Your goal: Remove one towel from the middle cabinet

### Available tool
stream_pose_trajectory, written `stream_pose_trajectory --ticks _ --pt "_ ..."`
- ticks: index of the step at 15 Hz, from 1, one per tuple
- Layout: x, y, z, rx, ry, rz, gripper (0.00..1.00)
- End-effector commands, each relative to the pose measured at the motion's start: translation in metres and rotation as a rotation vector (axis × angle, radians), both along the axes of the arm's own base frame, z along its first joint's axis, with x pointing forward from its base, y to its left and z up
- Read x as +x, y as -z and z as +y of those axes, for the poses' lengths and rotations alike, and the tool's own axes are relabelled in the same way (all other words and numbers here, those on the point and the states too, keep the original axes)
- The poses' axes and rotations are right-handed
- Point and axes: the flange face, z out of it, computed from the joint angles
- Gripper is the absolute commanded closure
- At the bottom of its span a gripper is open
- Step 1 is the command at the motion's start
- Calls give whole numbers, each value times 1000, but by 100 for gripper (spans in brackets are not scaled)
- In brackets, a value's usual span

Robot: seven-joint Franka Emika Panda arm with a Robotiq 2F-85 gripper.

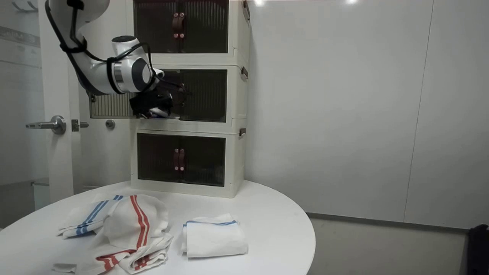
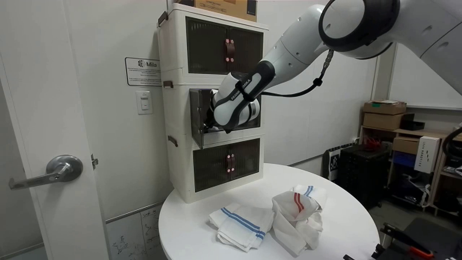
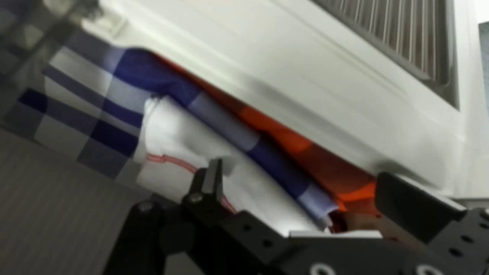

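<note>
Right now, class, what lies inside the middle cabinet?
A red-striped white towel lies over a blue-checked cloth, orange fabric alongside. The claw covers part of the towel; anything underneath is hidden.

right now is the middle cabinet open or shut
Open on one side: in both exterior views, one door of the middle cabinet stands swung out, while the other door looks shut.

A lab: robot arm (image 2: 296,43), "Mila" sign (image 2: 143,72), sketched-on whiteboard (image 2: 131,234), box-laden shelves (image 2: 435,133).

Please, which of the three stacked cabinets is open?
The middle cabinet: one door stands swung outward. The top cabinet and bottom cabinet are shut.
</note>
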Motion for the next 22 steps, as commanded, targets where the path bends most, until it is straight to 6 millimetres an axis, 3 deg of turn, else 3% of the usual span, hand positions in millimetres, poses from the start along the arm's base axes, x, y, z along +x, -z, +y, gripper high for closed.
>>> stream_pose_trajectory --ticks 1,3,6,7,9,16,20,22 --pt "22 -23 3 22 2 -91 0" --pt "30 -33 -1 24 10 -119 0" --pt "40 -26 -1 37 -4 -109 0" --pt "41 -21 -1 51 -14 -93 25" --pt "44 -15 1 83 -34 -75 34" --pt "45 -7 2 104 -86 -53 87" --pt "45 -9 1 103 -96 -48 93" --pt "44 -11 0 104 -96 -52 89"
